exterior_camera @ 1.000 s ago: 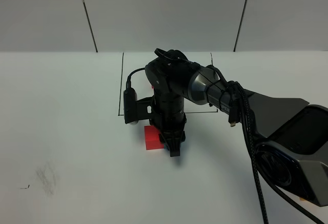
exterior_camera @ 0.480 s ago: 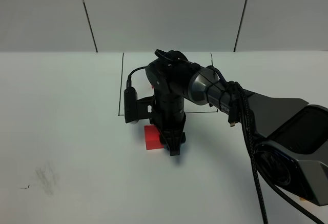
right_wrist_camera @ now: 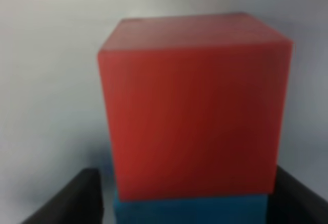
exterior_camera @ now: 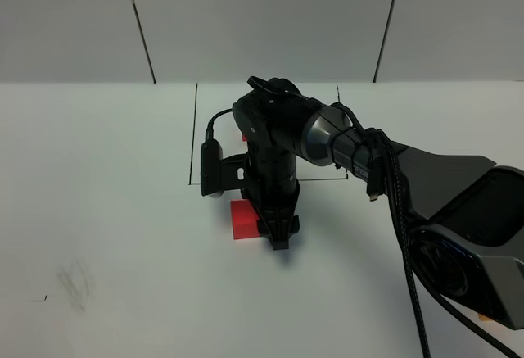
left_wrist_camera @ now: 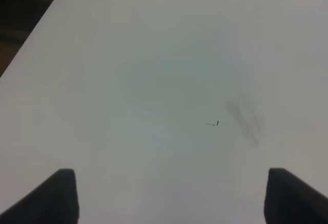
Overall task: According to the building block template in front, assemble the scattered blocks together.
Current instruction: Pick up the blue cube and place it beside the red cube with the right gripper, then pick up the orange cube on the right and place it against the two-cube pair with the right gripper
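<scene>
— Red is noted first: where is the red cube [right_wrist_camera: 195, 111] placed?
— It is set on the white table [exterior_camera: 123, 210], just outside the black drawn rectangle [exterior_camera: 196, 133], on the camera's side of its near line. In the right wrist view it is seen touching the teal-blue cube [right_wrist_camera: 189, 211], one face against the other.
— How is the right arm [exterior_camera: 426, 178] posed?
— It is stretched from the right side of the high view across the middle. The wrist is bent downward, and the right gripper [exterior_camera: 277, 231] is pointed at the table over the two cubes. Its fingers [right_wrist_camera: 77, 196] are spread to either side of the pair, with a thin gap seen at each side; nothing is clasped.
— And the building block template [exterior_camera: 244, 137]?
— It is largely hidden behind the arm; only a red sliver is seen inside the rectangle.
— The left gripper [left_wrist_camera: 171, 190]?
— It is held over bare table, its jaws parted wide, with nothing between them. A grey smudge [left_wrist_camera: 246, 121] and a small dark pen mark [left_wrist_camera: 212, 123] are seen on the surface ahead of it; the mark is too small to be read as writing.
</scene>
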`<act>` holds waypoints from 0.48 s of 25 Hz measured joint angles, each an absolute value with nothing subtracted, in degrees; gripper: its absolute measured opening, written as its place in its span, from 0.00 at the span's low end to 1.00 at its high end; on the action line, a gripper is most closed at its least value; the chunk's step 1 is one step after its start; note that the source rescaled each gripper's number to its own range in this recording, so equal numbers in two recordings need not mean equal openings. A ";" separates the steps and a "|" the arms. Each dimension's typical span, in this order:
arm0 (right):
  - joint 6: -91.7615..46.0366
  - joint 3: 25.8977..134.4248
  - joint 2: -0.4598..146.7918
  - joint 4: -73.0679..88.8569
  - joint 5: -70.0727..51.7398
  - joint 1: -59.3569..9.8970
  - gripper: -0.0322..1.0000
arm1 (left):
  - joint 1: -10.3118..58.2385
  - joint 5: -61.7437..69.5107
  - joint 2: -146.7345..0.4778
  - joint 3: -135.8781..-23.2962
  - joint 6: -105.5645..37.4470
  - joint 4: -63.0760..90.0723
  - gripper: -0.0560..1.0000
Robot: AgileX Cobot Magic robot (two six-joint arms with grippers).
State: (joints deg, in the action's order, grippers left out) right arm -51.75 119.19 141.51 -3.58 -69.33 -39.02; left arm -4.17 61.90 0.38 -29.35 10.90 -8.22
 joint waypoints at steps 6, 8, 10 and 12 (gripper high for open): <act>-50.29 119.19 138.14 -3.58 -69.54 -39.02 0.72 | -4.17 61.90 0.38 -29.35 10.90 -8.22 0.75; -48.65 119.19 137.06 -3.64 -69.59 -39.02 0.80 | -4.17 61.90 0.38 -29.35 10.90 -8.22 0.75; -47.52 119.19 136.14 -3.77 -69.58 -39.02 0.88 | -4.17 61.90 0.38 -29.35 10.90 -8.22 0.75; -46.26 119.19 134.99 -3.97 -69.58 -39.02 0.92 | -4.17 61.90 0.38 -29.35 10.90 -8.22 0.75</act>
